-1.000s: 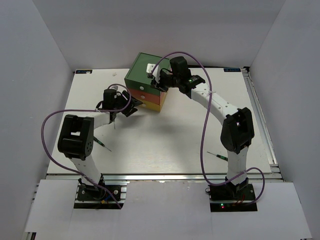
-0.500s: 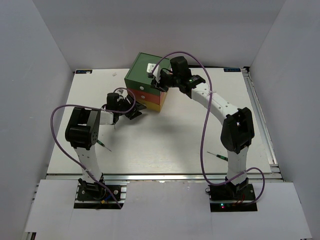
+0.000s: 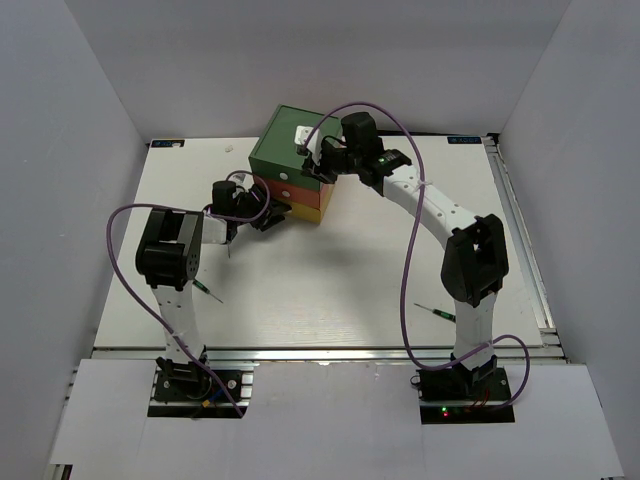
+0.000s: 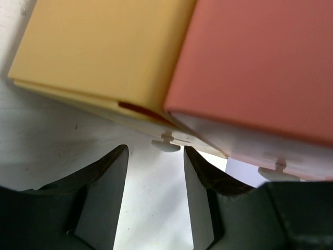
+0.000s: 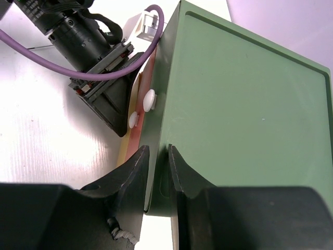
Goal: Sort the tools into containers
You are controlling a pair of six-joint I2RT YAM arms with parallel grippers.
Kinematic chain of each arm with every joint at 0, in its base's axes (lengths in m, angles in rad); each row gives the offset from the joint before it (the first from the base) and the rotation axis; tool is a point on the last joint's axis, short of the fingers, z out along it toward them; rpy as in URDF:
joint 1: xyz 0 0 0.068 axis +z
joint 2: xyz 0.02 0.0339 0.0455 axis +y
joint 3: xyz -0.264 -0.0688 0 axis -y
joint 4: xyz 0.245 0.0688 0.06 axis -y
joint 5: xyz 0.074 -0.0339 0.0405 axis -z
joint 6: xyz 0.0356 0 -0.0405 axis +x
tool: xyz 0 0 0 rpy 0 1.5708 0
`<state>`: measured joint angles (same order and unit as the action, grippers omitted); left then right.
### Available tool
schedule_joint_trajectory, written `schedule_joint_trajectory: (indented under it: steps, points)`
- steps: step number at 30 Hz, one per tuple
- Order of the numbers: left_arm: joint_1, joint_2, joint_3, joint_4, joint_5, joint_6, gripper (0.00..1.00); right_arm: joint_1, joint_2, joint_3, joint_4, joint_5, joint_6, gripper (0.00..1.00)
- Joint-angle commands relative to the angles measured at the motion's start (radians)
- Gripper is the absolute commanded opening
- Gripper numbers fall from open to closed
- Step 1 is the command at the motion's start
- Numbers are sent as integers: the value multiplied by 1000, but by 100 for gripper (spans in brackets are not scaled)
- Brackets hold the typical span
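Drawers in a small stacked chest (image 3: pixel 290 170) are sitting toward the back of a white table (image 3: pixel 340 270): green on top, orange in the middle, yellow at the bottom. Two thin screwdrivers (image 3: pixel 435 312) are lying well apart from the chest, one beside the left arm (image 3: pixel 208 291) and one beside the right arm. The other tools are not clearly showing.

The left gripper (image 4: pixel 155 156) is hovering at the front of the yellow drawer (image 4: pixel 93 52). Its jaws are parted, with the white knob (image 4: pixel 166 141) just between the fingertips and no finger touching it. The orange drawer (image 4: pixel 255 62) and its own knob (image 4: pixel 274 169) are lying just beside.

The right gripper (image 5: pixel 156 161) is reaching over from above. Its fingers, nearly together, appear to be pinching the chest's green top front edge, near the green drawer (image 5: pixel 160 130) and its knob (image 5: pixel 150 100).

The step in hand looks like opening the yellow drawer. Doing it well probably means pushing in until the knob's stem sits deep between the pads, closing squarely, then pulling straight out along the table. The right arm bracing the chest should be stopping it from sliding. The knob is small, so a shallow pinch risks slipping off.
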<state>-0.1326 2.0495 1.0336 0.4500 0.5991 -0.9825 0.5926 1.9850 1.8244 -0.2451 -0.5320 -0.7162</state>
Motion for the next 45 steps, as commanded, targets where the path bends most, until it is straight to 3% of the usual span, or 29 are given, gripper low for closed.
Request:
schedule_joint_trajectory:
  steps: [1, 15, 23, 42, 45]
  points:
    - [8, 15, 32, 44, 33, -31, 57, -11, 20, 26, -57, -5, 12, 27]
    - [8, 66, 23, 113, 50, -107, 46, -19, 24, 24, -54, -10, 21, 27]
    - [13, 29, -36, 128, 53, -107, 32, -24, 25, 23, -51, -8, 27, 27]
    - [39, -271, -374, 128, 68, -24, 31, -27, 20, 9, -42, 7, 27, 28]
    - [39, -304, -400, 127, 62, -24, 37, -27, 14, 9, -39, 7, 32, 43]
